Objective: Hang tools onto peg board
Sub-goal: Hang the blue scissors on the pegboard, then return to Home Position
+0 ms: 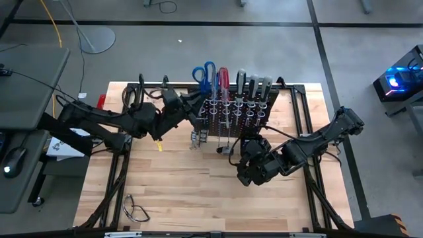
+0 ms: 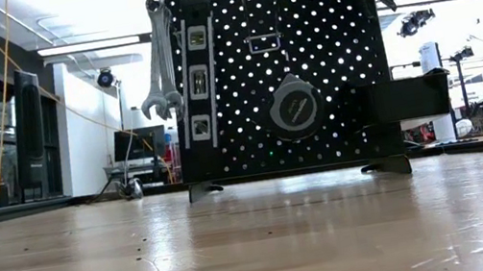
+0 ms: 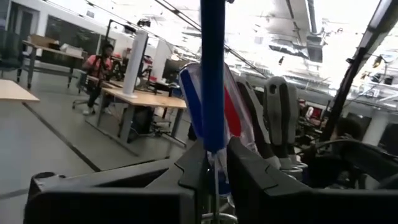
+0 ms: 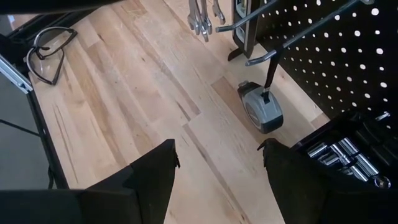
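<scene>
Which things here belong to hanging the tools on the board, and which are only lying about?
For the job:
- peg board
- blue-handled scissors, red screwdriver and grey-handled tools on its top row
- wrenches hanging on it
- left gripper, at a blue handle

Lying about:
- safety glasses on the table
- right gripper, open, empty

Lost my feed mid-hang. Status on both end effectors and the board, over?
Left end effector at peg board top, fingers either side of blue-handled scissors. Right end effector open, empty, over table near tape measure. Nothing in the way.
</scene>
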{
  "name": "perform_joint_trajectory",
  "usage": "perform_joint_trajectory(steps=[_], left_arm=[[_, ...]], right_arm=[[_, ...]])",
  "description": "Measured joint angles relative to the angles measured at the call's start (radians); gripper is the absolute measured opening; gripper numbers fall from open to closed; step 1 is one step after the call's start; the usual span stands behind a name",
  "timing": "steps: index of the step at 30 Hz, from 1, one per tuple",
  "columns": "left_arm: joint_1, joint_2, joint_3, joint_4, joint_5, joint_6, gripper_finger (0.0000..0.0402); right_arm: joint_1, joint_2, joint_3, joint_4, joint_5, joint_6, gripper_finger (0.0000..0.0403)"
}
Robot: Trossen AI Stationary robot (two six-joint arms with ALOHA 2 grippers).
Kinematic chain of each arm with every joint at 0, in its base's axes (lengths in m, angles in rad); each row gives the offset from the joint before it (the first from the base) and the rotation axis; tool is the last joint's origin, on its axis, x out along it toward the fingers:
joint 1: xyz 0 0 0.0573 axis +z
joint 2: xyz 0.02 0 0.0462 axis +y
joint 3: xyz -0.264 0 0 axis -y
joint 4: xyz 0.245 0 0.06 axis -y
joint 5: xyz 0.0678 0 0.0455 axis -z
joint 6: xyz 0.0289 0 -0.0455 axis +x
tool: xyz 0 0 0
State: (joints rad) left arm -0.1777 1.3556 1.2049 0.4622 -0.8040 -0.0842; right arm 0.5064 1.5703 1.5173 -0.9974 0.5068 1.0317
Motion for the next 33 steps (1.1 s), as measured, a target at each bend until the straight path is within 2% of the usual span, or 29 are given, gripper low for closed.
perform_joint_trajectory(steps=[3, 10, 19, 25, 29, 33], left_arm=[[-0.013, 0.000, 0.000, -0.002, -0.004, 0.002, 0.0048], [-0.033, 0.000, 0.000, -0.026, -0.083, 0.023, 0.0055], [-0.070, -0.012, 0.000, -0.027, -0.174, 0.114, 0.0087], [-0.106, -0.070, -0.001, -0.032, -0.237, 0.197, 0.0114], [-0.143, -0.140, -0.001, -0.117, -0.249, 0.225, 0.0123], [-0.181, -0.210, -0.001, -0.252, -0.246, 0.186, 0.0124]], right_arm=[[0.000, 0.000, 0.000, 0.000, 0.000, -0.001, 0.0231], [0.000, 0.000, 0.000, 0.000, 0.000, -0.003, 0.0231], [0.000, 0.000, 0.000, 0.000, 0.000, -0.019, 0.0231], [0.000, 0.000, 0.000, 0.003, -0.001, -0.046, 0.0231], [0.000, -0.007, 0.000, -0.010, -0.002, -0.050, 0.0231], [0.000, -0.018, 0.000, -0.026, 0.002, -0.067, 0.0231]])
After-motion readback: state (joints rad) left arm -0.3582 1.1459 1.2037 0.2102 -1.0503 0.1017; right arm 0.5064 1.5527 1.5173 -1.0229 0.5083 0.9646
